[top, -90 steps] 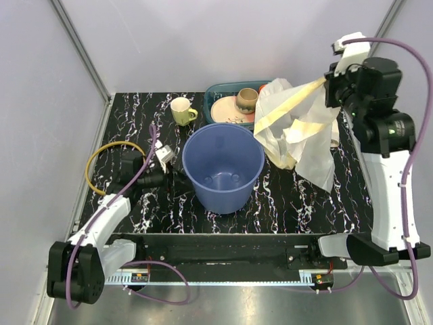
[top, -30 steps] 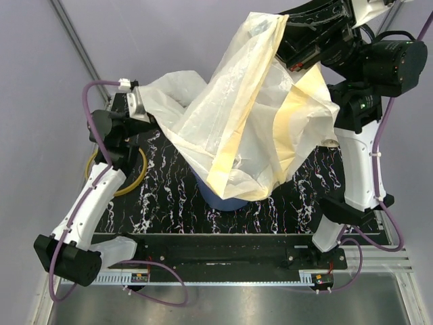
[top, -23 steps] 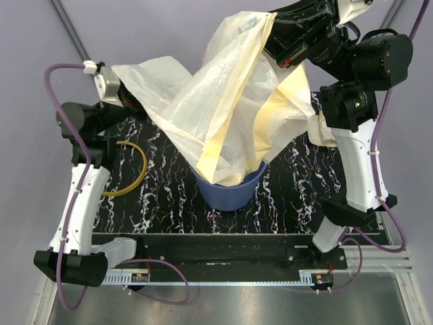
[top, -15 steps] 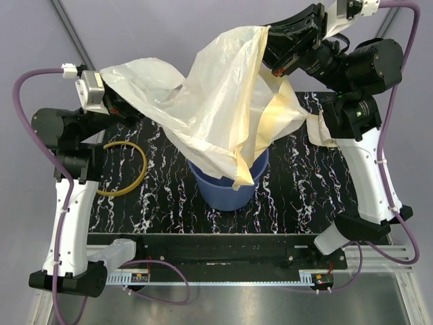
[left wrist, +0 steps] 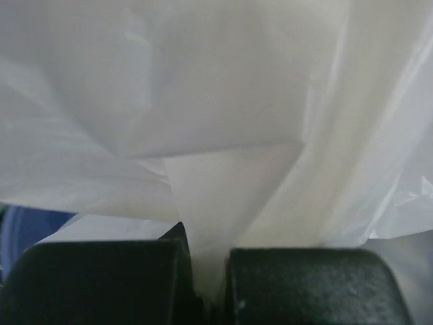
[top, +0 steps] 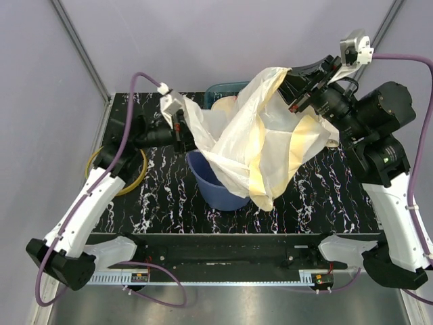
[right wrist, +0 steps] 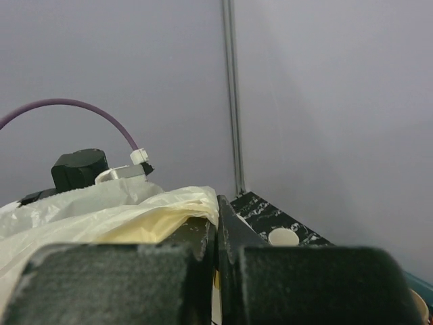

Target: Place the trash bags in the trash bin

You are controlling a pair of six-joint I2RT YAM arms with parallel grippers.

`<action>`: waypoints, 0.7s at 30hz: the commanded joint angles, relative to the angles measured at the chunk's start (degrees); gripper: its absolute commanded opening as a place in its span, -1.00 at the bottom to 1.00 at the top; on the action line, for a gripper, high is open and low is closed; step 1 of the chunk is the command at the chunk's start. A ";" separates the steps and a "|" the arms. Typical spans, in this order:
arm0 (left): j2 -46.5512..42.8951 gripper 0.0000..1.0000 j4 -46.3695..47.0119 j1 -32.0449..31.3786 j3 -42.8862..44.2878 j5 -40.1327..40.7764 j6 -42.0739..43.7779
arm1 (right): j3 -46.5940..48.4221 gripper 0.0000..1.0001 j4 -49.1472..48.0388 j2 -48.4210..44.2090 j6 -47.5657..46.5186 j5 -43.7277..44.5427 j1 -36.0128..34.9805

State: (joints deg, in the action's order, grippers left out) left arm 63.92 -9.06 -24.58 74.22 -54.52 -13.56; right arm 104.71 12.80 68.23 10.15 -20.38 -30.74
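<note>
Cream film sags lower than half a second ago: the trash bag (top: 260, 139) drapes over the right rim of the trash bin (top: 206, 186), not clearly inside. My left gripper (top: 181, 130) and right gripper (top: 292, 91) each stay pinched on its edge.

We hold the large trash bag (top: 257, 135) spread between our left hand (top: 181, 128) and our right hand (top: 292, 88), its cream film sagging over the right half of the blue trash bin (top: 205, 181) on the black marbled bench (top: 318, 196).

trash bag (top: 250, 145) above trash bin (top: 206, 186)
</note>
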 commanded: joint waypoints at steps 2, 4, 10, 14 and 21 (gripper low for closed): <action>1.82 -1.00 -11.47 -4.15 -3.46 8.37 7.05 | -4.33 -1.00 2.58 -1.34 -4.35 5.17 0.07; 3.04 -0.82 -16.58 -4.16 -2.24 10.39 11.33 | -5.03 -1.00 4.25 -1.17 -5.14 8.50 0.07; -3.34 0.03 -30.67 -0.49 3.04 2.97 20.59 | -6.00 -1.00 6.10 -1.08 -5.23 10.80 0.16; -5.91 0.18 -36.52 10.15 6.46 -8.12 24.18 | -5.65 -1.00 6.10 -1.51 -5.58 9.93 0.16; -2.85 0.19 -39.38 21.93 12.00 -16.50 28.95 | -5.56 -1.00 7.59 -2.66 -6.02 9.57 0.16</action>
State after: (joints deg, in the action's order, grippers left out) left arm 58.15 -47.09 -6.90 83.24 -64.10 11.84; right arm 98.10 20.23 67.33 5.15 -11.46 -30.70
